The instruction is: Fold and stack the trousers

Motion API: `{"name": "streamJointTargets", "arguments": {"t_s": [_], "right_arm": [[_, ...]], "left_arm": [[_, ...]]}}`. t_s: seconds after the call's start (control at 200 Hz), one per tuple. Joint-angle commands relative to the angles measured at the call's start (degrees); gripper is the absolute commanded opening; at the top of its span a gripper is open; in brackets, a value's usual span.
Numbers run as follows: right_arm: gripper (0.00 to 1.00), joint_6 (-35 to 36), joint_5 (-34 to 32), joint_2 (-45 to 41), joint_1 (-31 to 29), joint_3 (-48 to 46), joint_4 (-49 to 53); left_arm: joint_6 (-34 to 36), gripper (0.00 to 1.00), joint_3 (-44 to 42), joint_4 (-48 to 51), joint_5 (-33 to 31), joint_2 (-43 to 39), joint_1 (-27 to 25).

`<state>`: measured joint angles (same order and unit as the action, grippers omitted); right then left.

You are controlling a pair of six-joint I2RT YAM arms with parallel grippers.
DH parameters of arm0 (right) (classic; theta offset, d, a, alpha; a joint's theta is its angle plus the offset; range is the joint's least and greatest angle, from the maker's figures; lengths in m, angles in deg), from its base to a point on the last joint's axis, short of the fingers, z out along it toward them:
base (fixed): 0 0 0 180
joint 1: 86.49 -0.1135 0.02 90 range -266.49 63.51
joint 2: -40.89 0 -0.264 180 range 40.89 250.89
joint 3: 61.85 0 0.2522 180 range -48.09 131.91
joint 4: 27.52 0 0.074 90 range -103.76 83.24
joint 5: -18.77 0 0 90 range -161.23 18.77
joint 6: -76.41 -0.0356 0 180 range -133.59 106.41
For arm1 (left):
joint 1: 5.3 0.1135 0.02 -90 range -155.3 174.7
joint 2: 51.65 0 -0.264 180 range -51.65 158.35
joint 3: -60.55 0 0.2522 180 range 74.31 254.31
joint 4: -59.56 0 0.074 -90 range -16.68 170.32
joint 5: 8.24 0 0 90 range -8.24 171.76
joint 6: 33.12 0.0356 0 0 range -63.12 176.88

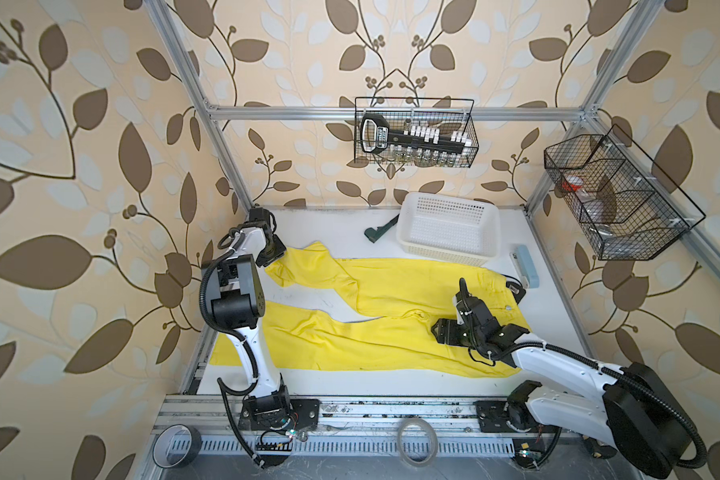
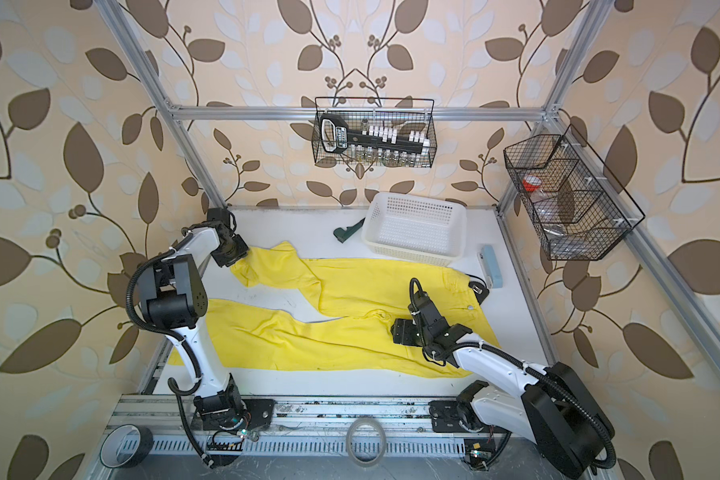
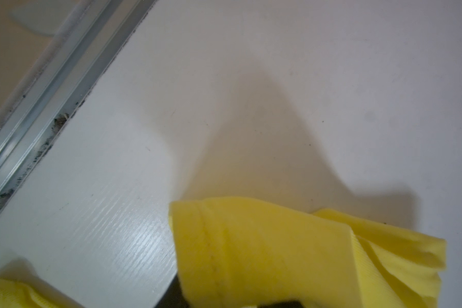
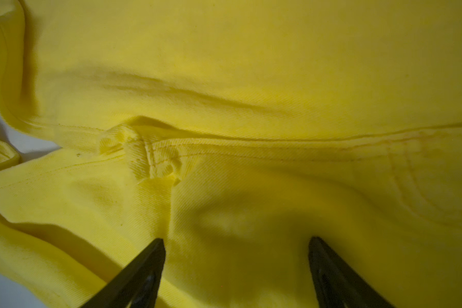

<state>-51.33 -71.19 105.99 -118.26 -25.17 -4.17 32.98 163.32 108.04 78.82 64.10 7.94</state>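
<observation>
Yellow twill trousers lie flat on the white wood-grain surface. They run lengthwise across it, waist toward the right arm, legs splayed toward the left. Right claw gapes wide and empty over the puckered crotch seam. Left claw sits at the far hem; cloth hides its jaws, so its grip cannot be told.

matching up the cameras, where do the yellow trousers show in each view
Top view: trousers spread across the white table, waist on the right.
Top view: same spread, a little further left in the picture.
Left wrist: one leg end close to the camera, table beyond.
Right wrist: trousers fill the picture, open right claw over them.
Shared landmark: bunched crotch seam, both top views and right wrist.
</observation>
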Motion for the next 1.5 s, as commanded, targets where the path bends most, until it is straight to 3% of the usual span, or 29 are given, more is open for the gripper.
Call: {"name": "streamJointTargets", "arguments": {"t_s": [0.0, 0.15, 0.42, 0.63, 0.805, 0.92, 0.955, 1.065, 1.249, 1.499], "right_arm": [[0.85, -0.5, 1.1, 1.3, 0.0, -1.3, 0.6], [0.85, -0.6, 1.0, 1.1, 0.2, -1.1, 0.6], [0.86, 1.0, 2.0, -2.8, -0.3, 4.3, 3.0], [0.85, 2.4, 2.3, -4.7, -0.5, 9.5, 7.1], [0.85, 3.5, 1.5, -5.7, -0.4, 12.8, 9.7], [0.85, 3.9, 1.7, -5.1, -0.4, 13.9, 9.8], [0.85, 4.1, 1.7, -4.7, -0.3, 14.2, 9.8], [0.85, 4.5, 1.3, -3.3, -0.2, 14.7, 8.9], [0.85, 5.3, 1.4, 0.8, 0.5, 16.1, 7.0], [0.85, 7.5, 1.7, 3.4, 2.3, 16.5, 6.8]], "left_arm": [[2.0, 0.34, 2.4, 0.0, -0.2, 1.1, 0.7], [2.9, 0.45, 2.9, -3.5, 1.9, 1.7, 0.7], [-1.3, 0.43, 8.3, 4.1, 11.0, 6.6, 0.7], [-1.9, 0.36, 6.9, 4.4, 12.3, 7.8, 0.7], [-1.8, 0.25, 5.5, 3.9, 12.6, 8.0, 0.8], [-1.0, 0.00, 6.2, 4.4, 13.6, 8.5, 0.8], [-0.7, 0.00, 6.9, 4.9, 13.7, 8.4, 0.8], [1.7, 0.00, 10.2, 9.6, 11.2, 7.2, 0.8], [10.1, 0.00, 15.8, 23.0, 1.9, 1.3, 0.4], [22.0, 0.00, 13.8, 30.4, -11.6, -7.6, -0.3]]}}
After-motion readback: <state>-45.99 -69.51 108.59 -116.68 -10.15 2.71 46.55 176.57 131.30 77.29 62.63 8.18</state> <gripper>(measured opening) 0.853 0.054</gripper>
